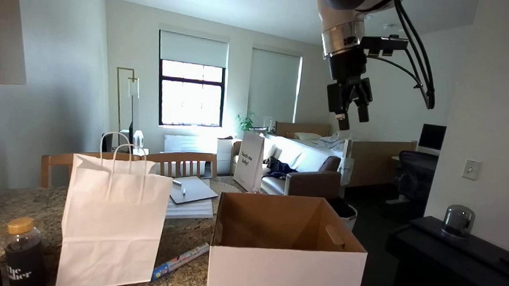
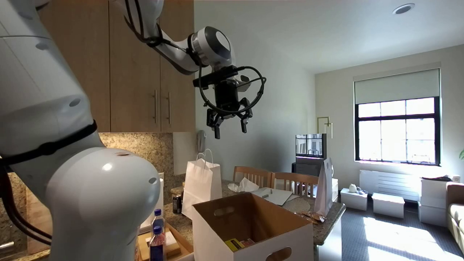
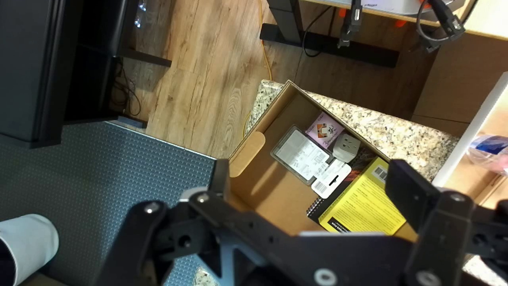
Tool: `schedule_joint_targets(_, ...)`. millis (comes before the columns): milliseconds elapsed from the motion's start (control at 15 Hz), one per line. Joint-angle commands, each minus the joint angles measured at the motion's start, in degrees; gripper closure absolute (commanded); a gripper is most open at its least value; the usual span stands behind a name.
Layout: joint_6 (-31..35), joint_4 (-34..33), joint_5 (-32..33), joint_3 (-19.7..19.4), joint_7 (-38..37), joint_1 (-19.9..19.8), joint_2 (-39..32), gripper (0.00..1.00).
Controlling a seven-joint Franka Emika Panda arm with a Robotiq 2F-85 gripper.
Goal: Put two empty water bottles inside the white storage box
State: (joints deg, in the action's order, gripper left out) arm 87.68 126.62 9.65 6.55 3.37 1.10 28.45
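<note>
- The fingers (image 2: 217, 132) hang well above the white storage box (image 2: 210, 241), pointing down, spread wide apart and holding nothing.
- The box stands upright on the granite bench (image 1: 3, 203), open at the top, brown cardboard inside.
- Two clear water bottles (image 2: 157, 244) with blue caps stand upright outside the box, near its wall; their lower ends run out of frame.
- Beside the bottles shows an open carton (image 2: 185, 247); whether they stand in it, I cannot tell.
- Inside the box, in the wrist view, lie a yellow package (image 3: 363, 202), a black spiral-bound book (image 3: 333, 198) partly beneath it, a pink packet (image 3: 324, 129), a white plug adapter (image 3: 346, 147) and a flat labelled case (image 3: 299, 153).
- A white paper bag (image 1: 115, 223) with handles stands near the box; a printed tube (image 1: 181, 261) lies on the bench between them.
</note>
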Motion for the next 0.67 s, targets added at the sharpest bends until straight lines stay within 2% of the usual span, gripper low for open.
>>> schedule_joint_targets(0,-0.26,-0.19,0.40,-1.02,-0.49,1.34,-0.15,0.00)
schedule_joint_targets(333,-0.29,-0.85,0.83,-1.01,-0.29,1.31,-0.68,0.00)
schedule_joint_targets(600,1.67,-2.79,-0.68,-0.33,-0.12,3.11,-1.67,0.00)
